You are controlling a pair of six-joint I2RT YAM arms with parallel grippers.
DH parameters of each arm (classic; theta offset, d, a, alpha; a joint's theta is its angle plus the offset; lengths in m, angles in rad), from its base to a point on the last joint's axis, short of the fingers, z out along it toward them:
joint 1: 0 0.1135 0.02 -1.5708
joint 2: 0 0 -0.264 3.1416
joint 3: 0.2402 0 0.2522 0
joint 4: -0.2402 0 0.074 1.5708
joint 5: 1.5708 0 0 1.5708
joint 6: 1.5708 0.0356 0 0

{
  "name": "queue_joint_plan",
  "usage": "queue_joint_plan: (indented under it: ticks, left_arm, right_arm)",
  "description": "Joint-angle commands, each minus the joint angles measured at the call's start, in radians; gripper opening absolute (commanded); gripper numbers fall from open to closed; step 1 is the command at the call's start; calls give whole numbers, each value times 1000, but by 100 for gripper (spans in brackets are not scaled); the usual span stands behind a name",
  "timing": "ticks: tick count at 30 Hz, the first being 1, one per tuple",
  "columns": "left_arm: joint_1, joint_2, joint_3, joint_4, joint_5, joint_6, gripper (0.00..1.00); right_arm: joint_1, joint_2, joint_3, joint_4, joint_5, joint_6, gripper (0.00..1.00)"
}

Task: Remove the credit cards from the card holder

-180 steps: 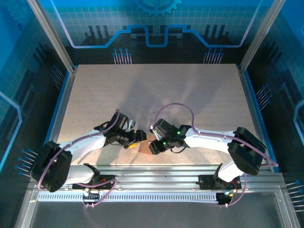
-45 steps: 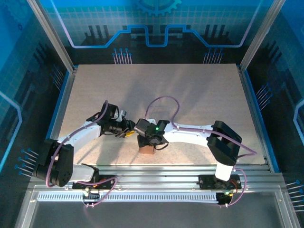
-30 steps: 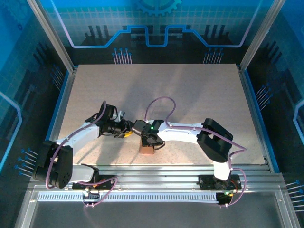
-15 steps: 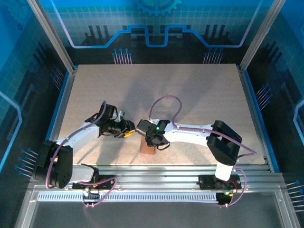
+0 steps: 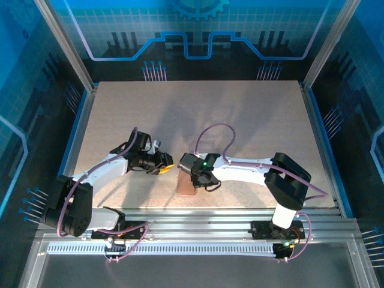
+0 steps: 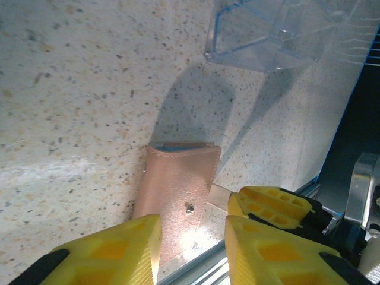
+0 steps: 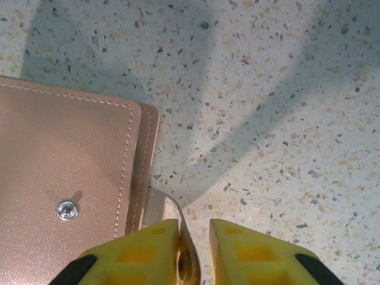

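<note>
R gripper [image 7: 194, 249] narrowed to slim gap round tab [image 7: 163, 209] of card holder [image 7: 65, 166]; L gripper [image 6: 193, 243] stays apart.

The left arm [image 5: 105, 171] and right arm [image 5: 246, 172] are white with black joints; lilac cables [image 5: 218, 125] run along them; chunky yellow fingers [image 6: 270, 249] are black-ended.

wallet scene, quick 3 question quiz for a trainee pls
1. True or false: the wallet lies open.
2. What sits beyond the wallet in the left wrist view? A) clear box B) mug C) plate
3. Which tool has its fingertips at the wallet's tab?
Key: 1 false, it is folded shut with the snap dot facing up. 2 A. 3 the right tool.
</note>
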Motion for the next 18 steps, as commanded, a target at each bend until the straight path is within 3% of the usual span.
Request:
queue_joint_plan:
  ticks: [1,18]
  left_arm:
    - [-23,11,39,-40,-33,9,34]
    - [-223,90,221,-288,-277,124,47]
  right_arm:
    - [-12,-29,-18,6,1,4,17]
    - [-14,-49,-54,91,-29,-27,2]
